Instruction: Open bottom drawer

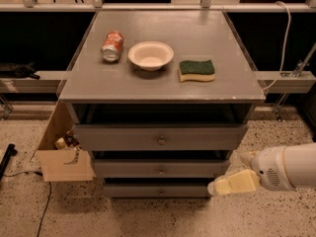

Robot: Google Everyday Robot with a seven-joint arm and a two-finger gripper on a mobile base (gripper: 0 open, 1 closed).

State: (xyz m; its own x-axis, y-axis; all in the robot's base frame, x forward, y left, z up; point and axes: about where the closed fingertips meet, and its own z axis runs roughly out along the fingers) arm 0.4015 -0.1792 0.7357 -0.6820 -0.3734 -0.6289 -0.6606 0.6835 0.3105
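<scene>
Bottom drawer [133, 189] sits lowest in the grey cabinet, under the middle drawer [128, 169] and the top drawer [118, 138], just above the speckled floor [148, 217]. The floor in front of it lies open across its whole width. To the left, an open cardboard box [64, 165] stands against the cabinet's lower left corner, with its near wall beside the drawer's left end, and a dark cable [46, 209] trails over the floor below the box.

On the right, the gripper [226, 172] reaches in from the white arm [291, 168]. Its two cream fingers are spread apart with nothing between them. The lower finger [234, 183] has its tip at the drawer front's right edge, and I cannot tell whether it touches. The upper finger is level with the middle drawer, off to its right.

The bottom drawer's front is a flat, plain grey strip, the shallowest and narrowest of the three, with a small round metal knob [160, 192] at its centre. A dark gap separates it from the drawer above. Its long axis runs left to right across the view, level with the floor, and the front and knob face the camera.

On the cabinet top [232, 43] a red can [112, 46] lies on its side, with a white bowl [150, 55] and a green-and-yellow sponge [196, 70] to its right, all well back from the front edge.
</scene>
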